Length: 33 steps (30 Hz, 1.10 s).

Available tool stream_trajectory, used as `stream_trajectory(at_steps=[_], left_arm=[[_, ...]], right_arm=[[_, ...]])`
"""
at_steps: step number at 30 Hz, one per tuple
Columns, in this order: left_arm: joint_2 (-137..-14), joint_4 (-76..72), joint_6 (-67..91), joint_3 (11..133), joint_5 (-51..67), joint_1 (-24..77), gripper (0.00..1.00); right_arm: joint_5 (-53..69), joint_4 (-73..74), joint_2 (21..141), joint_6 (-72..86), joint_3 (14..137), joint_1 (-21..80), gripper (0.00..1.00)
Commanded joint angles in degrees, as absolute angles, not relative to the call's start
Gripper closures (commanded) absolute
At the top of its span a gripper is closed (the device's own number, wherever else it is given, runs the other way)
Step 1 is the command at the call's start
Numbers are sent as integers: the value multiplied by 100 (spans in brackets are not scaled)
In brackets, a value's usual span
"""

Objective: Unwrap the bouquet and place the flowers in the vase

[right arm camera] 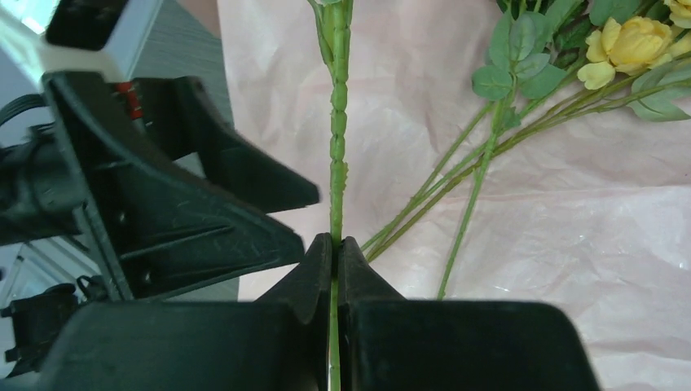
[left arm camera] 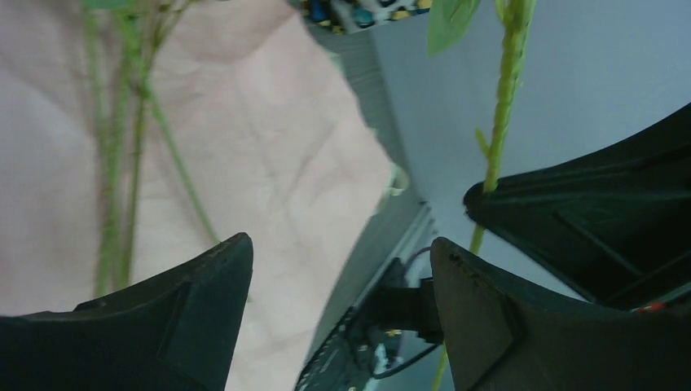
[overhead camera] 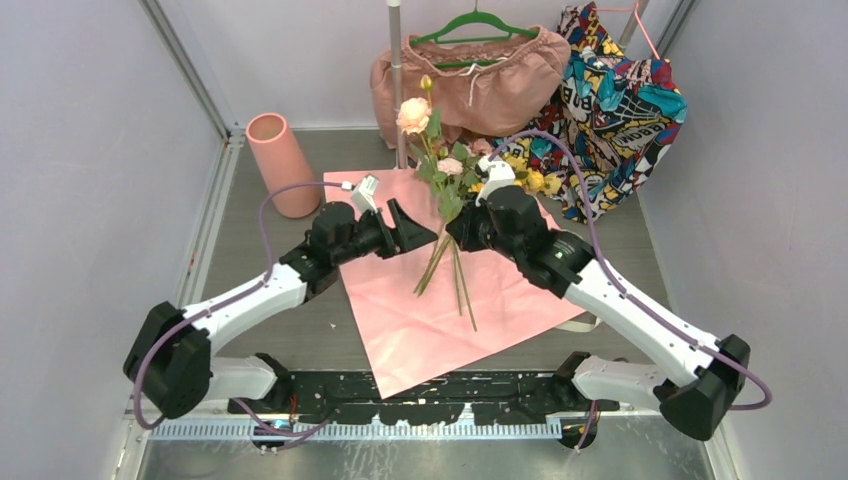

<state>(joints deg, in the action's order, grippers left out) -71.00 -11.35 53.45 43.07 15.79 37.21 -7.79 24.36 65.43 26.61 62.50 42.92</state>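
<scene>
The wrapping lies flat as a pale pink paper sheet (overhead camera: 450, 310), with loose flowers (overhead camera: 470, 172) resting on its far part, stems (overhead camera: 445, 268) pointing toward me. My right gripper (overhead camera: 455, 228) is shut on the green stem (right arm camera: 337, 122) of one pink rose (overhead camera: 413, 115), holding it upright above the sheet. My left gripper (overhead camera: 415, 230) stands open just left of that stem, nothing between its fingers (left arm camera: 220, 277); the stem (left arm camera: 501, 106) passes outside them. The salmon vase (overhead camera: 280, 160) stands upright at the far left, apart from both grippers.
Pink shorts on a green hanger (overhead camera: 470, 75) and a colourful printed garment (overhead camera: 610, 100) hang at the back beside a thin metal pole (overhead camera: 396, 70). Yellow blooms (right arm camera: 631, 45) lie on the sheet's far right. Pale walls close in both sides.
</scene>
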Motion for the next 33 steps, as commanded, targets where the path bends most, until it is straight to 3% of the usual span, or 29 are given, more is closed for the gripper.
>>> stream_trajectory(at_steps=[1, 7, 21, 33], left_arm=[[-7657, -3727, 6620, 4443, 2851, 3705, 20], [-7906, -5282, 7098, 4292, 2824, 3705, 18], [-7482, -4557, 6486, 4608, 2761, 3653, 17], [-8279, -5026, 6710, 4790, 2870, 3649, 19]], right_arm=[[-638, 2150, 6124, 2620, 6076, 4459, 99], [-900, 2315, 5960, 2631, 6027, 4657, 99], [-1165, 2548, 5797, 2540, 6054, 4682, 99], [-1042, 2538, 5587, 2625, 5927, 4697, 99]])
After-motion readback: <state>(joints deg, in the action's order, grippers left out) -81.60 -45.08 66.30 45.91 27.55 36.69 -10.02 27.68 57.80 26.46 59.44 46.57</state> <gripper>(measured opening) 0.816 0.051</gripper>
